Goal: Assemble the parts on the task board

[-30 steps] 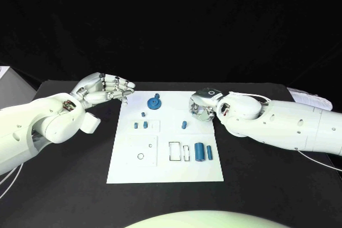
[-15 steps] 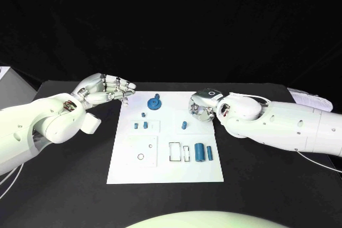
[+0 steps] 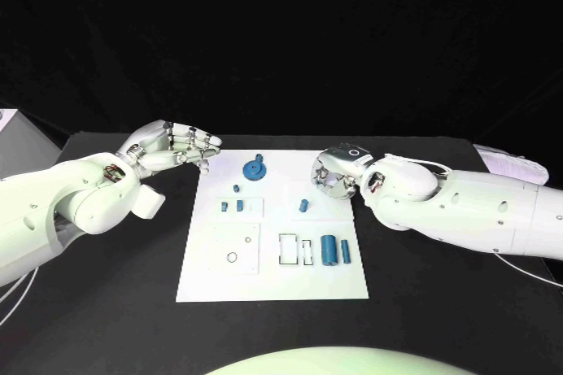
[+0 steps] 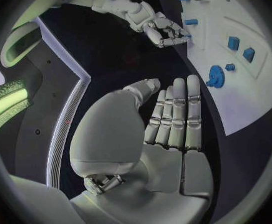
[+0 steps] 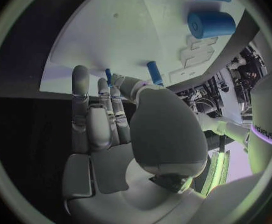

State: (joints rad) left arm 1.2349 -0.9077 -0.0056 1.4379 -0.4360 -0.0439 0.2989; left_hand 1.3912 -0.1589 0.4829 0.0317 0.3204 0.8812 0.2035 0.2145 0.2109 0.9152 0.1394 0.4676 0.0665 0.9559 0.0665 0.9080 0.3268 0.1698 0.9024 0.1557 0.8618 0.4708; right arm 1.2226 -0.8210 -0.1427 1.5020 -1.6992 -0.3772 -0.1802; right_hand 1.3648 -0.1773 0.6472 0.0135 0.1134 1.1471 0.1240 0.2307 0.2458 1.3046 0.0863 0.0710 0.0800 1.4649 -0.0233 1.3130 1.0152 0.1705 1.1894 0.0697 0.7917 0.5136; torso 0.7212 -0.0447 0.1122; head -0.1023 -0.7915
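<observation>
The task board (image 3: 272,265) is a flat white rectangular plate lying in the middle of the black table (image 3: 457,310), its long side running away from me. Small blue parts sit on it. At the far end there is a round blue gear (image 3: 255,171) with a small knob just beyond it. Nearer, inside a faintly outlined rectangle, two short blue pegs (image 3: 231,205) stand side by side, and a single small blue pin (image 3: 304,204) lies to their right, apart from them. Toward the near end, a thick blue cylinder (image 3: 329,250) and a thinner blue rod (image 3: 345,250) lie parallel, just beside each other, next to two dark-outlined rectangular slots (image 3: 289,249). To the left of those slots is a larger outlined square with a small ring (image 3: 231,257) marked in it.

My left hand (image 3: 174,147) hovers beyond the board's far left corner, over the table edge of the board, fingers loosely curled and apart, holding nothing; from my left wrist its fingers (image 4: 173,115) lie straight and side by side with an empty palm.

My right hand (image 3: 334,173) hangs at the board's far right edge, near the single pin. Its fingers (image 5: 97,112) are curled in, with a small blue part in them, above the white plate.
</observation>
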